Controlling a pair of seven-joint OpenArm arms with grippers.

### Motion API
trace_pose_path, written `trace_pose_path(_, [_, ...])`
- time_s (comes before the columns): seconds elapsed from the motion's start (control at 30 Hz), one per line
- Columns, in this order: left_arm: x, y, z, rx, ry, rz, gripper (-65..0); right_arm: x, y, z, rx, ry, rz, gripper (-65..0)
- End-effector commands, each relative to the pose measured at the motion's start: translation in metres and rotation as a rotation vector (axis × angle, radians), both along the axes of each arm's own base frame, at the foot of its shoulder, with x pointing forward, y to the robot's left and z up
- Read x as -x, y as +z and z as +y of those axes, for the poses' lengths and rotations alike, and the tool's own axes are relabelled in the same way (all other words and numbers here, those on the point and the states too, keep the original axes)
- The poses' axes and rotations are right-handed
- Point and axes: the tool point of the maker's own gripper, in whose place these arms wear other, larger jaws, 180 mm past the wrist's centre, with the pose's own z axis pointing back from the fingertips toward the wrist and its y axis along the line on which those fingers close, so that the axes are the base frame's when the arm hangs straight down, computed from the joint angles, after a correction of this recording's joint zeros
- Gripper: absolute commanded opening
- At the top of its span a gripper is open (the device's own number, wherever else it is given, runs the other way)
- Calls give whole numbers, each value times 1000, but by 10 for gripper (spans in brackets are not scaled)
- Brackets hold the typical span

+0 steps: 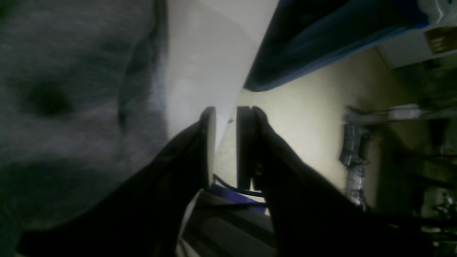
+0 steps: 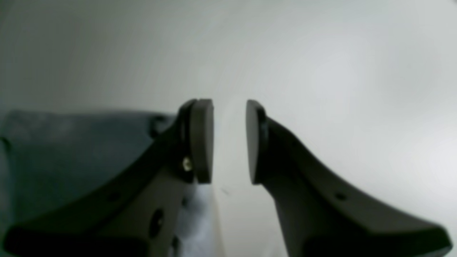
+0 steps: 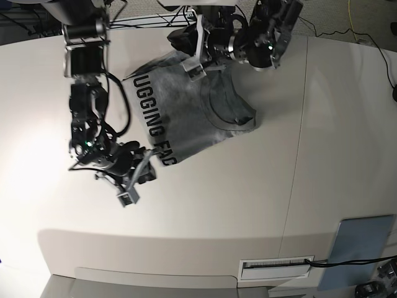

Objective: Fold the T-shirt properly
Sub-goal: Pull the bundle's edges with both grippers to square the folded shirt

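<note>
The white table is topped at about 11 o'clock by the heather-grey T-shirt, rumpled, black capitals uppermost, ribbed neck towards 3 o'clock. The left gripper and the right gripper are each seen parted slightly, gripping nothing.

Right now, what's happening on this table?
A two-armed robot is working on a grey T-shirt lying lettered side up and partly bunched on the white table. The left gripper sits at the shirt's far edge, the right gripper at its near corner. In the wrist views both show a narrow gap between the jaws with no cloth in it, so neither holds the shirt. No neat fold yet.
</note>
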Motion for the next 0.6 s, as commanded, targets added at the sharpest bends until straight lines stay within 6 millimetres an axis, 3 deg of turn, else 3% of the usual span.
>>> trace_pose_path(0.0, [-7, 5, -3, 15, 29, -25, -554, -15, 18, 6, -27, 13, -55, -496])
trace_pose_path(0.1, [-16, -17, 8, -78, 86, -47, -554, -19, 10, 22, -55, 53, -23, -496])
trace_pose_path(0.27, [-17, -61, 27, -211, 137, -24, -554, -9, -5, 24, -16, 120, 42, -496])
trace_pose_path(0.43, [-9, -104, 49, -346, 125, -3, -554, 10, -19, 7, 30, 144, 155, -496])
trace_pose_path(0.57, [-28, -127, 88, -467, 222, -2, -554, 32, -30, -14, 39, 172, 241, -496])
